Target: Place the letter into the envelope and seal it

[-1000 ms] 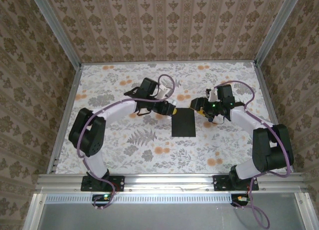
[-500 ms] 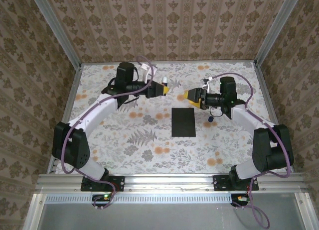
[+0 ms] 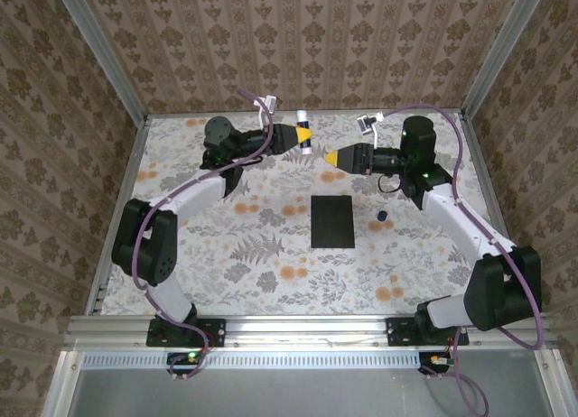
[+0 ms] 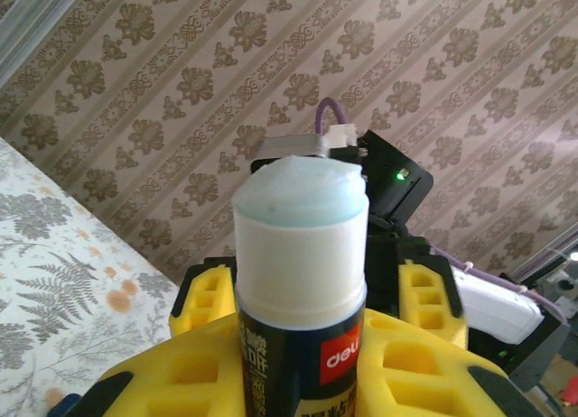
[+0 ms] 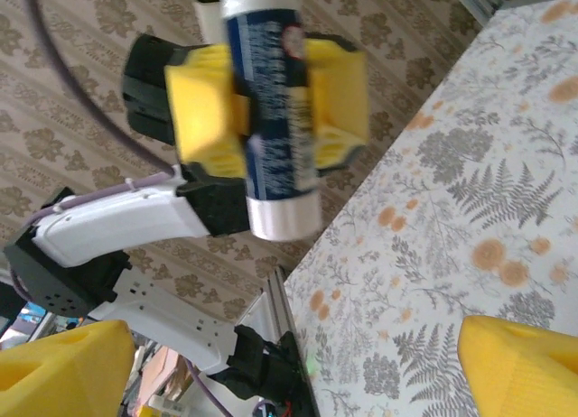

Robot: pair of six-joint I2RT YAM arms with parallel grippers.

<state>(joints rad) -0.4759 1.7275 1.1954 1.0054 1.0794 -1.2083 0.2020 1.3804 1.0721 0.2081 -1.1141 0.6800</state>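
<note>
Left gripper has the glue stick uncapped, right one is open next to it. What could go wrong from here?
The left gripper holds the glue stick with its base close to the open right gripper; a small slip could knock it. The envelope lies loose on the table, nothing pinning it, so rubbing glue on may drag it. The small dark piece beside it, probably the cap, could get knocked away.
</note>
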